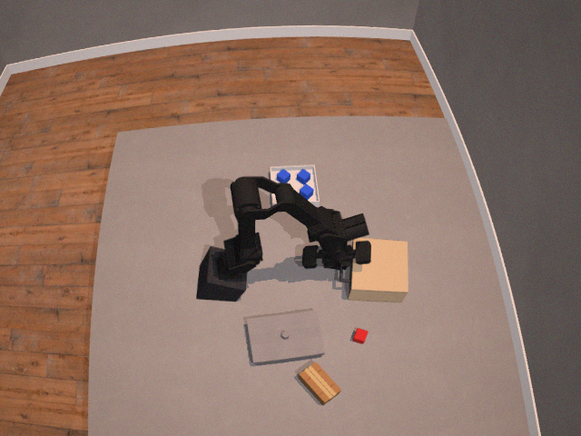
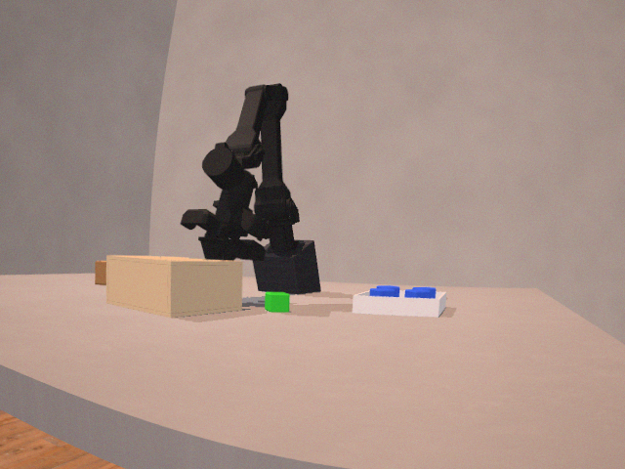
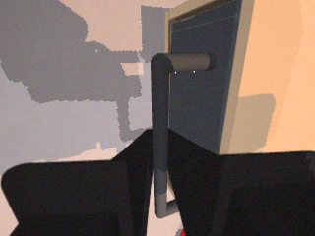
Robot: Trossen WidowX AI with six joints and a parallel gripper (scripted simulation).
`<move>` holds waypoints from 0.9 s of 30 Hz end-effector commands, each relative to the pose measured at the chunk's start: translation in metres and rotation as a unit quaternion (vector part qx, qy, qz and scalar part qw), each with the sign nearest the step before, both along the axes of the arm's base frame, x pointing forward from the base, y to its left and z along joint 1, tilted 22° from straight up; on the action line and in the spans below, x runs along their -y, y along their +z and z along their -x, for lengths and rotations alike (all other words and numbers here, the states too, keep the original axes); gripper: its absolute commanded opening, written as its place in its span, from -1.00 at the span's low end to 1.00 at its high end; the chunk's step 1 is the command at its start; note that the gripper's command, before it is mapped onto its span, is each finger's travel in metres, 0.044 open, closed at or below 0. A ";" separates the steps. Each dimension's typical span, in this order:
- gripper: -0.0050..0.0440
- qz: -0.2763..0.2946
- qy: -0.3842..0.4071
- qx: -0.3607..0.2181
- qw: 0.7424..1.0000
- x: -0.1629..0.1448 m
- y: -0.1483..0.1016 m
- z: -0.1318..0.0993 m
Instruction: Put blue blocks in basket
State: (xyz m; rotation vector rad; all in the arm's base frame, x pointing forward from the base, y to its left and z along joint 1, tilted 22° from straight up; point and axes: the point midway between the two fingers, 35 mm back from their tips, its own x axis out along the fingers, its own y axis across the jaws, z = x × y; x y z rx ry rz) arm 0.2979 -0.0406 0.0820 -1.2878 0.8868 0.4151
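Note:
The white basket [image 1: 294, 183] stands upright behind the arm and holds four blue blocks [image 1: 303, 176]. It also shows in the side view [image 2: 398, 303]. The tan drawer cabinet [image 1: 379, 270] stands to the right of the arm. My gripper [image 1: 344, 271] is at its left face, shut on the grey drawer handle [image 3: 159, 138]. The dark drawer front [image 3: 204, 88] looks pushed in, level with the cabinet's frame. The inside of the drawer is hidden.
A grey box with a knobbed lid [image 1: 284, 335] lies in front of the arm's base, its lid on. A red block [image 1: 360, 335] and a wooden slatted block [image 1: 320, 382] lie near it. A green block [image 2: 276, 301] sits beside the cabinet, between it and the basket.

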 end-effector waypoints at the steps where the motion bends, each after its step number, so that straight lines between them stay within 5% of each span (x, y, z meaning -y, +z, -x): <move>1: -0.80 0.003 -0.001 0.010 1.000 0.003 0.004 -0.007; 21: -0.80 0.003 -0.001 0.010 1.000 0.003 0.004 -0.007; 22: -0.19 0.003 -0.001 0.010 1.000 0.000 0.001 0.001; 27: -0.19 0.003 -0.001 0.010 1.000 0.000 0.001 0.001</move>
